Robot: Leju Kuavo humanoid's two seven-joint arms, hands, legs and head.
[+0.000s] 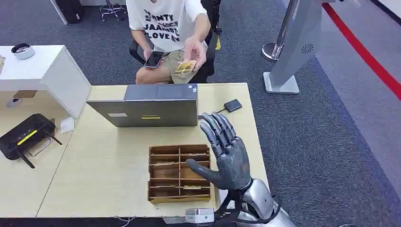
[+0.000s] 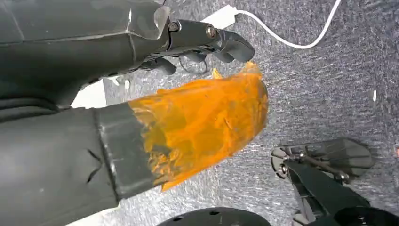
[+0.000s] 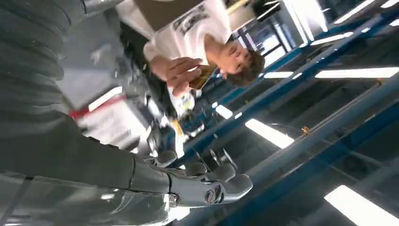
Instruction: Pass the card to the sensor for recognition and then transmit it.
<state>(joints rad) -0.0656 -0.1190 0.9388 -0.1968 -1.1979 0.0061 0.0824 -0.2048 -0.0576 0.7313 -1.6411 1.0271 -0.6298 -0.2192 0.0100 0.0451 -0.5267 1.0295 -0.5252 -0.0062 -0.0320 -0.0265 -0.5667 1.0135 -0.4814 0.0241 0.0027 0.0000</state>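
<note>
Careful: your right hand is spread and empty (the person holds the card), so lunging could knock the laptop.

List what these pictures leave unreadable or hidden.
- Card print: head view, too small, partly covered by the person's hand.
- Laptop screen: head view, faces away.
- Wooden tray right slots: head view, behind right robot hand.
- Left robot hand fingers: left wrist view, thumb and orange tape block them.

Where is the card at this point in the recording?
In the head view the card is off the table, held in the seated person's hand beyond the laptop, ahead of the robot's raised, empty right hand.
</note>
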